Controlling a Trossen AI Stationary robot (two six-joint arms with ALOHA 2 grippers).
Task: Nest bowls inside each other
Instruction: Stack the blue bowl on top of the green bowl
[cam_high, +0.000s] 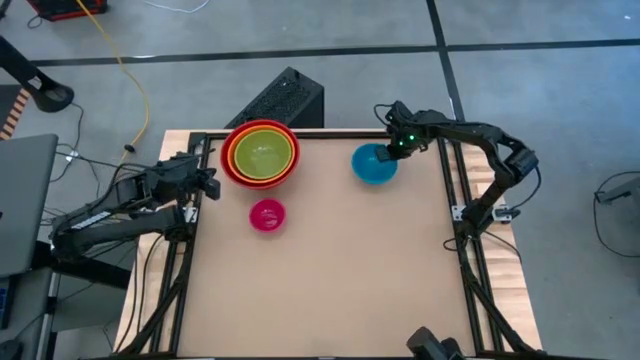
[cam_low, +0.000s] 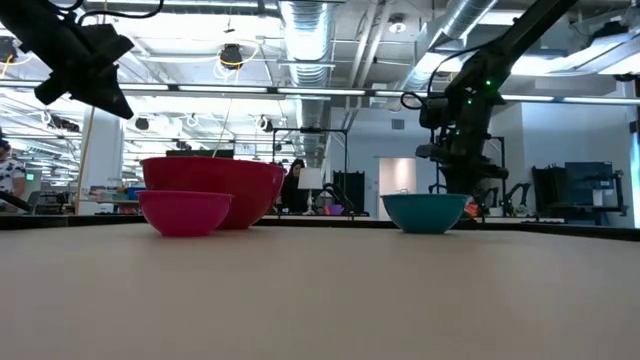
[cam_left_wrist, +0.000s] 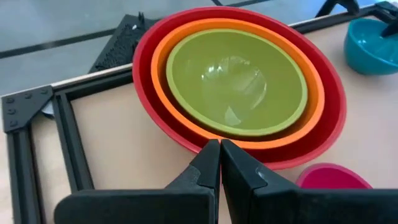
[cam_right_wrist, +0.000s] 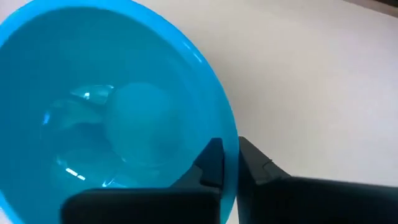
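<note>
A lime green bowl sits nested in an orange bowl, which sits in the red bowl at the table's far left. The small pink bowl stands on its base just in front of them. The blue bowl stands on its base at the far right, with my right gripper shut on it. My left gripper is shut on nothing, raised above the table to the left of the red bowl. My right gripper grips the blue bowl's rim on its far right side, one finger inside the bowl and one outside. The fingers come steeply from above, pointing down. The bowl stands upright with its base on the table.
A black metal frame runs along the table's left, right and far edges. A dark box stands on the floor beyond the far edge. Bare tabletop stretches across the middle and near side.
</note>
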